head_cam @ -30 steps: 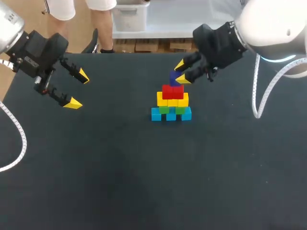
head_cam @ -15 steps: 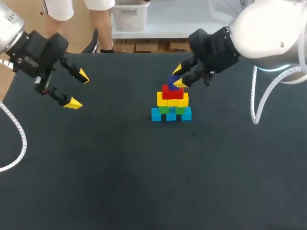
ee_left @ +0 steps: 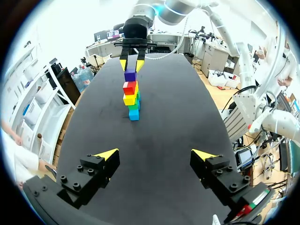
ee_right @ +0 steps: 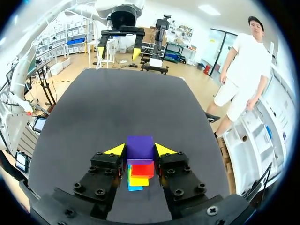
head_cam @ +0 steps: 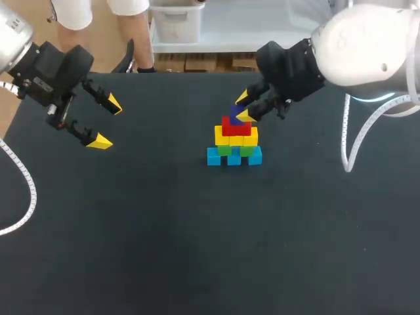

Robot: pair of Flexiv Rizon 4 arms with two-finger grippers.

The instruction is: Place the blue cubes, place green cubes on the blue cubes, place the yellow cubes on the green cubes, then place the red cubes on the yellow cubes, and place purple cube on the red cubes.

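A stepped stack stands mid-table: blue cubes (head_cam: 234, 157) at the base, then green cubes (head_cam: 225, 150), yellow cubes (head_cam: 236, 138) and red cubes (head_cam: 236, 127). My right gripper (head_cam: 243, 107) is shut on the purple cube (head_cam: 235, 112), which is at the top of the red cubes; I cannot tell if they touch. The right wrist view shows the purple cube (ee_right: 140, 147) between the fingers, with the red cubes (ee_right: 142, 169) under it. My left gripper (head_cam: 105, 122) hangs open and empty over the table's left side, far from the stack (ee_left: 132, 97).
The dark table (head_cam: 197, 236) carries nothing else besides the stack. My right arm's white cable (head_cam: 354, 131) hangs at the right, and the left arm's cable (head_cam: 20, 190) at the left edge.
My right gripper has moved slightly left and down with the purple cube, closer onto the red cubes. The left arm has not moved.
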